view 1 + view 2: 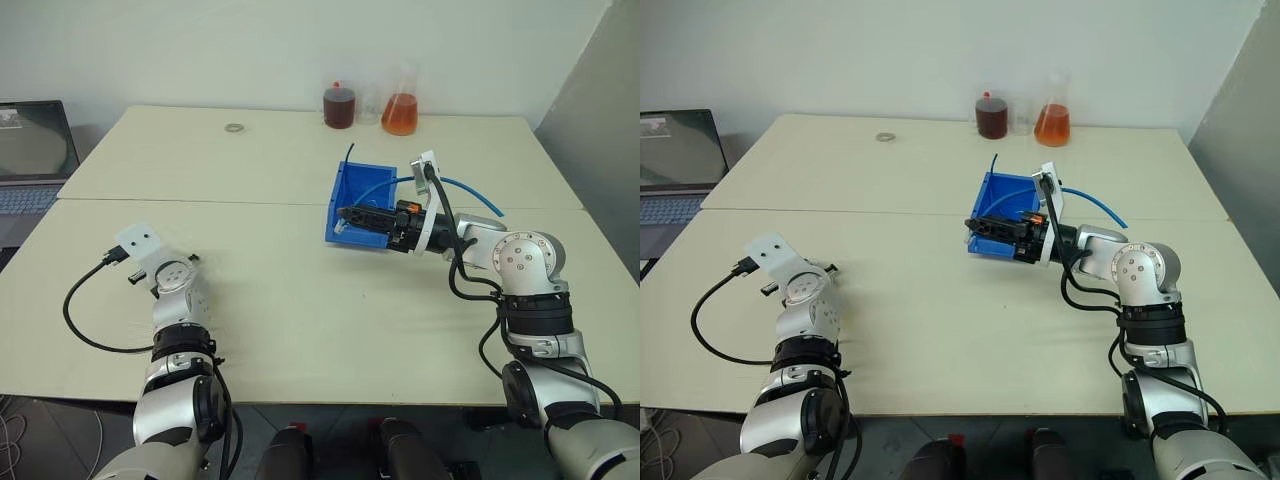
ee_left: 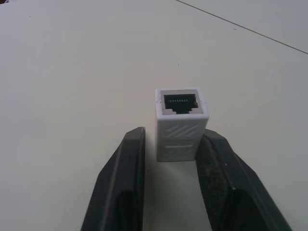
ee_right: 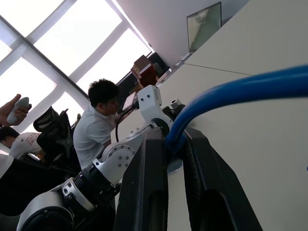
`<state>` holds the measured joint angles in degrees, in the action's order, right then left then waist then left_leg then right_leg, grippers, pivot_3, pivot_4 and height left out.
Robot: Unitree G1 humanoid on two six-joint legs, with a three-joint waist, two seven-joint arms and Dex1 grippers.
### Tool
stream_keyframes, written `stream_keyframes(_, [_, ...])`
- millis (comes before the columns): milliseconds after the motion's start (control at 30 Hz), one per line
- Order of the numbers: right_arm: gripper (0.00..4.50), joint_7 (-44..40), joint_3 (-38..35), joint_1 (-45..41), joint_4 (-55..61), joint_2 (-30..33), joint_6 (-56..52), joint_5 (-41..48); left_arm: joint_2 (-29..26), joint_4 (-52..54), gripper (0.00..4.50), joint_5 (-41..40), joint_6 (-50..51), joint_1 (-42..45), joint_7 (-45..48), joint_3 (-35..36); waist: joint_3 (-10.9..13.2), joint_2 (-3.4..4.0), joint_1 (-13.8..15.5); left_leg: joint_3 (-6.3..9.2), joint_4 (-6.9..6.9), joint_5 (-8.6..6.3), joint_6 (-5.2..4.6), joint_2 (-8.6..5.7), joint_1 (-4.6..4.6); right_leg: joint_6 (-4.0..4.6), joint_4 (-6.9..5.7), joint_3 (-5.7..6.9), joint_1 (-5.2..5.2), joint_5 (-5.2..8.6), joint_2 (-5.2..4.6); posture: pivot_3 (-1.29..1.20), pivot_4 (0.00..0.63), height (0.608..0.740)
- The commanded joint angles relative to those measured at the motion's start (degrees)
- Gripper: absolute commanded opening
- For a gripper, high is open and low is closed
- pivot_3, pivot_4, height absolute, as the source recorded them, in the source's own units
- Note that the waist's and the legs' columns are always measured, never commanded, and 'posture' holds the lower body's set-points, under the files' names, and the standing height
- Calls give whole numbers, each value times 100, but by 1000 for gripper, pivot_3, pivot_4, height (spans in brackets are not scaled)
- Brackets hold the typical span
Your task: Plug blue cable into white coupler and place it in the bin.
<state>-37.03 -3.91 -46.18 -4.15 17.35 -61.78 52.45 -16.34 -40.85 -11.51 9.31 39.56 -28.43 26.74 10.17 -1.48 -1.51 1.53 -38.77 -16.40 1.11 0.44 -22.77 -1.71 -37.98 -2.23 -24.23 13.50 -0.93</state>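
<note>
I am reaching my right gripper (image 1: pixel 982 226) across the front of the blue bin (image 1: pixel 1002 190), which is sitting on the beige table (image 1: pixel 940 300) near its middle. My right fingers (image 3: pixel 144 192) are standing narrow, pinching the blue cable (image 3: pixel 250 89) between them. From my grip the cable is looping up over the bin and arcing away past its far right side, trailing down onto the table beyond my right arm.

The white coupler (image 2: pixel 182 124) is well apart from the bin, out toward the table's left side. It is resting on the tabletop between the tips of my left gripper (image 2: pixel 168 144), its dark socket facing up. My left fingers (image 2: pixel 219 168) are sitting close on either side of it; one pad is touching its side, the other is showing a thin gap, so I cannot tell whether I am gripping it
</note>
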Motion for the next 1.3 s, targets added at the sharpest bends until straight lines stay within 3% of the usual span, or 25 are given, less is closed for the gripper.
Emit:
stream_keyframes(33, [169, 9, -143, -108, 216, 10, 90, 1, 42, -16, 776, -70, 57, -11, 8, 45, 0, 0, 0, 0, 0, 0, 0, 0, 0, 0, 0, 0, 0, 0, 0, 0, 150, 740])
stream_keyframes(167, [169, 9, -122, -88, 236, 26, 109, -34, 6, 107, 776, 26, 141, -56, 343, -176, 0, 0, 1, 0, 0, 0, 0, 0, 1, 0, -1, 0, 0, 0, 0, 0, 150, 740])
stream_keyframes(400, [169, -27, -105, -67, 407, 89, 99, -102, -160, 2542, 776, -241, 1423, -1200, 3073, -1713, 0, 0, 7, 1, 1, 1, 1, -13, -7, 0, 4, 4, -1, 0, 7, 0, 150, 740])
stream_keyframes(533, [169, -56, -103, -180, 403, 74, 152, -166, -727, 3886, 776, -366, 1930, -2040, 4430, -2458, 1, 2, -22, -3, 4, 1, 2, -9, -6, 0, 10, -3, -3, 1, -12, 0, 150, 740])
stream_keyframes(700, [169, -524, 370, -205, 494, 326, 543, -613, -1709, 5000, 776, -792, 1788, -2726, 6650, -3161, 5, 8, -35, -4, 5, 0, 1, 1, -2, 3, 7, -2, -5, 3, 1, 0, 150, 740])
stream_keyframes(833, [169, -1008, 942, -54, 596, 490, 1066, -1126, -2068, 4804, 776, -755, 1278, -2648, 7823, -3515, 5, 9, -29, -6, 4, 0, -1, 1, -2, 3, 11, -3, -4, 4, 28, 0, 150, 740])
stream_keyframes(1000, [169, -1665, 1583, 273, 687, 707, 1819, -1780, -1958, 3826, 776, -373, 88, -2175, 9057, -4052, 6, 9, -3, -7, 2, 0, -1, 5, -5, 2, 20, -4, -2, 5, 35, 0, 150, 740])
stream_keyframes(1300, [169, -2333, 2352, 873, 693, 872, 3235, -2859, -1686, 2173, 776, 113, -1212, -1448, 9937, -4311, 5, 9, -14, -9, 0, 0, -2, 11, -2, 2, 18, -2, 2, 5, 44, 0, 150, 740])
